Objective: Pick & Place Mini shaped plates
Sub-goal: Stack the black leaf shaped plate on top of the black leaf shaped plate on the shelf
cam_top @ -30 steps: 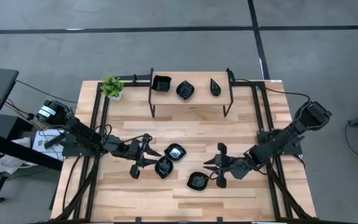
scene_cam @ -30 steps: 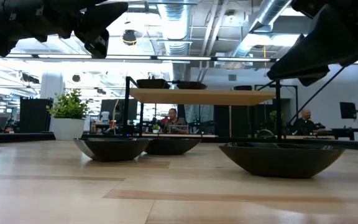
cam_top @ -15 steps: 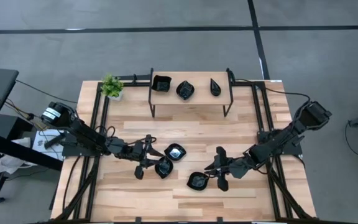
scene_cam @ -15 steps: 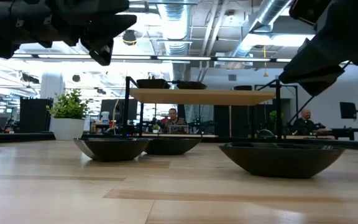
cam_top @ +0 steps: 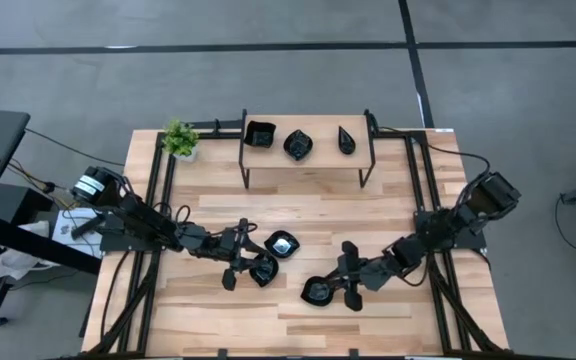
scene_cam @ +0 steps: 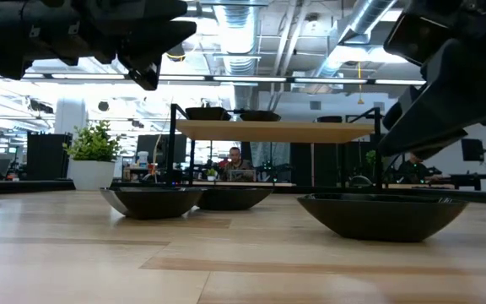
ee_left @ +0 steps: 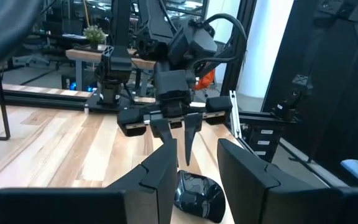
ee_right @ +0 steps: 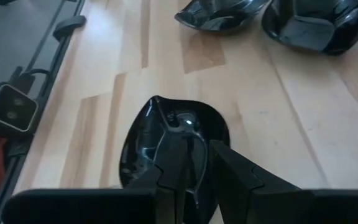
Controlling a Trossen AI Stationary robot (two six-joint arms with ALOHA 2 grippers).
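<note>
While over the counter (cam_top: 368, 200): left gripper (cam_top: 251, 268) spread above one mini plate (cam_top: 264, 270), right gripper (cam_top: 340, 282) spread at another's (cam_top: 317, 291) three-o'clock rim.

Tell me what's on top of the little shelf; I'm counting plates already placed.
Three mini black plates sit on the shelf: a square plate, a rounded plate and a teardrop plate. Nothing covers them.

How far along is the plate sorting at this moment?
Three glossy black mini plates sit on the wooden shelf. Three more lie on the table. The right gripper hovers over one, the left gripper over another; neither is lifted yet.
</note>
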